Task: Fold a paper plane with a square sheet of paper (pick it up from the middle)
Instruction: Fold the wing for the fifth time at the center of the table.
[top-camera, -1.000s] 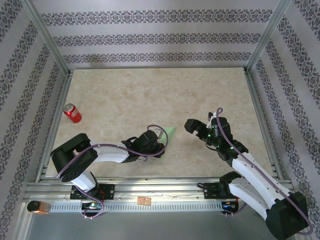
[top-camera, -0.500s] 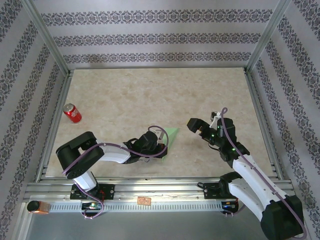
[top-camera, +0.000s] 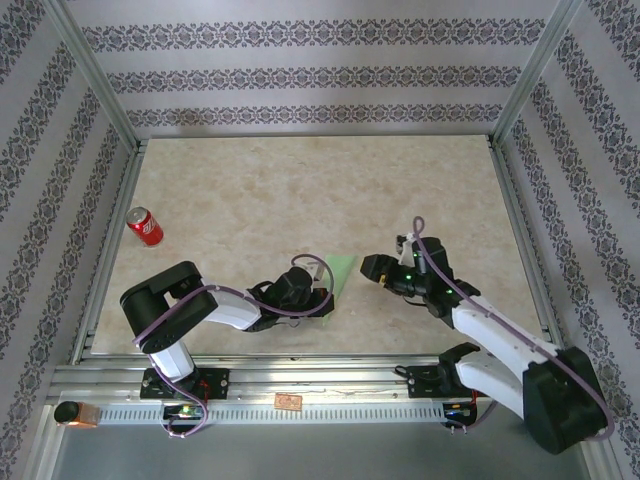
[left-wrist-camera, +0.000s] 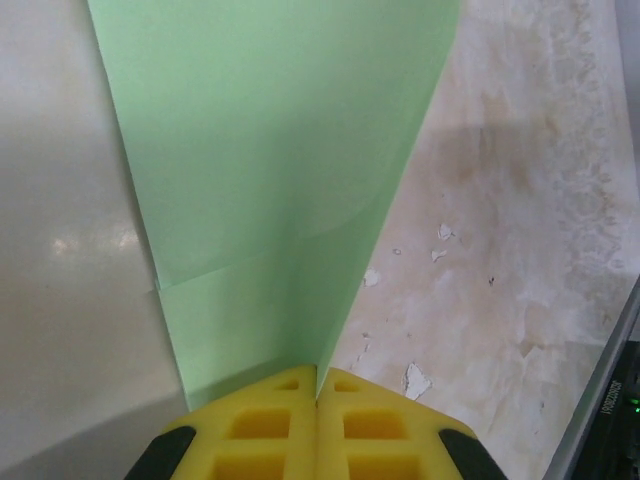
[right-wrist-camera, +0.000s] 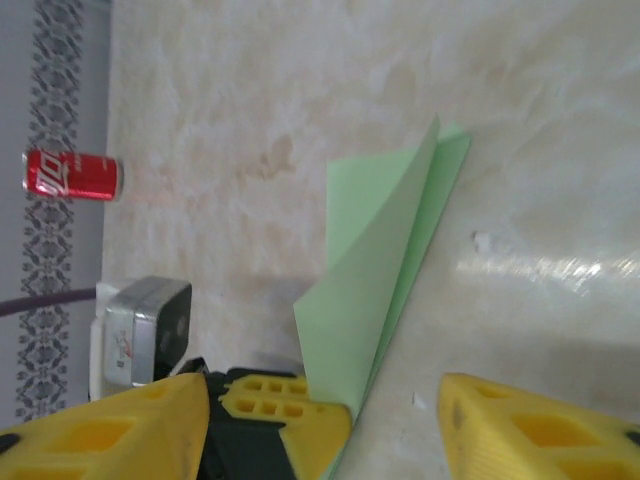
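The light green sheet of paper (top-camera: 341, 270) is folded along a centre crease and stands on edge on the table, tapering toward its near end. My left gripper (left-wrist-camera: 318, 375) is shut on the near end of the crease, with the paper (left-wrist-camera: 270, 150) fanning out in front of its yellow pads. My right gripper (top-camera: 372, 268) is low over the table just right of the paper, jaws open. In the right wrist view the paper (right-wrist-camera: 385, 270) lies between and beyond my right gripper (right-wrist-camera: 325, 425) fingers, untouched by them, next to the left gripper's fingers (right-wrist-camera: 290, 415).
A red soda can (top-camera: 145, 226) stands upright at the table's left edge, and the can (right-wrist-camera: 72, 174) sits far off in the right wrist view. Patterned walls and a metal frame enclose the marbled table (top-camera: 300, 190).
My right gripper has swung left to the paper's right side and its jaws have narrowed. My left gripper stays shut on the paper, which has shifted slightly right.
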